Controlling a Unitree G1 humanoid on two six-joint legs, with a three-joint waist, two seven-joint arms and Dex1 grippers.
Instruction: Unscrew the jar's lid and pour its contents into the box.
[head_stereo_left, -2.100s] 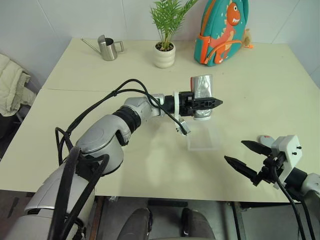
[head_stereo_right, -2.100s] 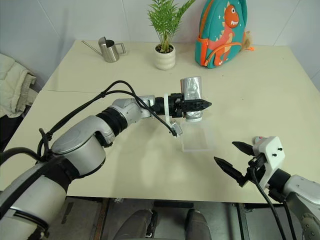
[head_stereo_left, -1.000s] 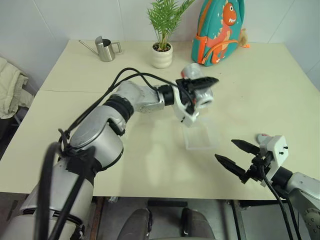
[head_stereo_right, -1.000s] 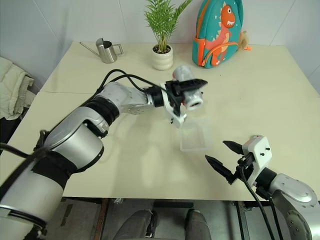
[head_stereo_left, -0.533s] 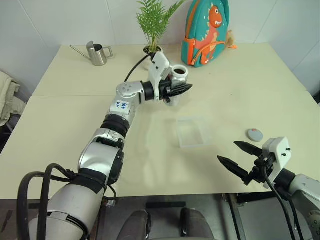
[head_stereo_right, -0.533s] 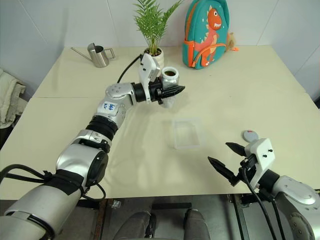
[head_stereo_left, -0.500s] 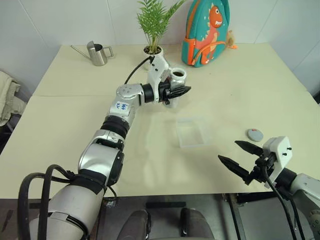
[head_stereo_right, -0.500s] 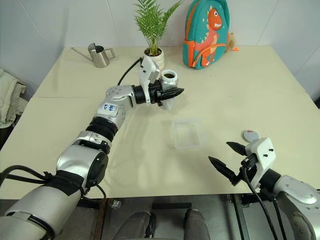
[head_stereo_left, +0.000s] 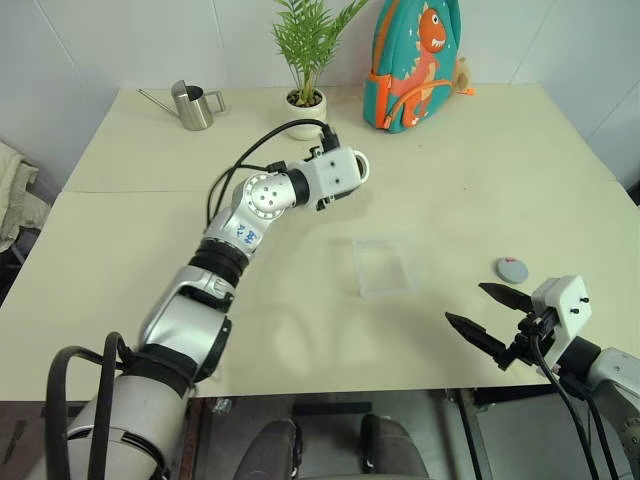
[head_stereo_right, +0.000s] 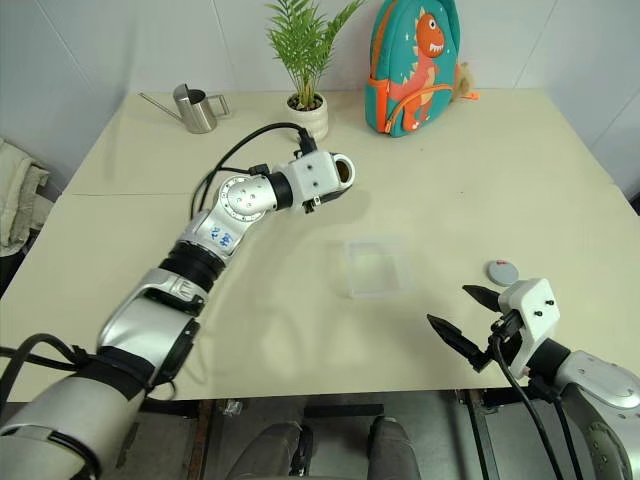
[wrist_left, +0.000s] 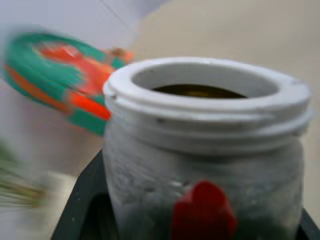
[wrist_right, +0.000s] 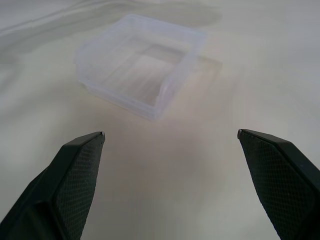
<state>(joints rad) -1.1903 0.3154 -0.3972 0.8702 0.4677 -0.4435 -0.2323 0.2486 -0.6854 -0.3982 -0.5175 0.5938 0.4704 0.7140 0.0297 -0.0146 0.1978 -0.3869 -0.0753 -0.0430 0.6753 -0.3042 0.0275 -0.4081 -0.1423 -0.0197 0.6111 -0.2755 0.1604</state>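
My left gripper (head_stereo_left: 350, 172) is shut on the jar (wrist_left: 205, 165), a silvery cylinder with a red label, held above the table behind and left of the box. The jar's mouth (head_stereo_right: 343, 172) is uncovered, and dark brown contents (wrist_left: 197, 91) show inside it. The clear plastic box (head_stereo_left: 385, 265) sits mid-table; in the right wrist view the box (wrist_right: 145, 85) looks bare inside. The grey lid (head_stereo_left: 511, 269) lies flat on the table to the right of the box. My right gripper (head_stereo_left: 490, 318) hovers open near the table's front right edge, close to the lid, holding nothing.
Along the back of the table stand a steel watering can (head_stereo_left: 195, 105), a white plant pot (head_stereo_left: 306, 100) with a green plant, and a teal dinosaur backpack (head_stereo_left: 415, 60). A pale cloth (head_stereo_left: 15, 190) lies off the table's left side.
The left arm has carried the jar from a tilt over the box back toward the plant, and its wrist has turned. The right gripper has stayed in place, still open.
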